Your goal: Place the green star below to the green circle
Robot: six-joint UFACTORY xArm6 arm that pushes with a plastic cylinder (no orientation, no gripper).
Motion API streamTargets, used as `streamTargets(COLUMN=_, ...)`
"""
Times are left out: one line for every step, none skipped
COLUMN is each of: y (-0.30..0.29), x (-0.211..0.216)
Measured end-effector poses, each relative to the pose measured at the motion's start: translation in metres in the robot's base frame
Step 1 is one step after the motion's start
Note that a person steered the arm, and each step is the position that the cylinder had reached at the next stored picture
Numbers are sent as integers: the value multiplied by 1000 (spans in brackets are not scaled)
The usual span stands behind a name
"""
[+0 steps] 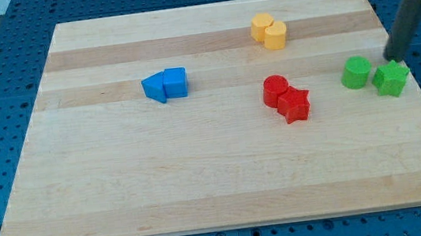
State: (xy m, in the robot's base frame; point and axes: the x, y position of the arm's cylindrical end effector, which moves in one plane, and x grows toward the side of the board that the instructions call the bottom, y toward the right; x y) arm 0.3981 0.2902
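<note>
The green star lies near the board's right edge, just right of the green circle and slightly lower in the view. The two green blocks almost touch. My tip is at the star's upper edge, between the star and the view's top, to the right of the circle. The dark rod rises from there toward the view's top right corner.
A red circle and red star touch near the board's middle. Two yellow blocks sit together near the top. Two blue blocks sit together at the left. The wooden board rests on a blue perforated table.
</note>
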Motion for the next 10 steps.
streamTargets(y=1, x=2)
streamTargets(y=2, x=29)
streamTargets(y=-11, x=29)
streamTargets(y=-31, x=30)
streamTargets(y=-31, x=30)
streamTargets(y=-16, x=36)
streamTargets(y=-15, x=37)
streamTargets(y=-14, x=38)
streamTargets(y=-13, x=46)
streamTargets(y=-13, x=56)
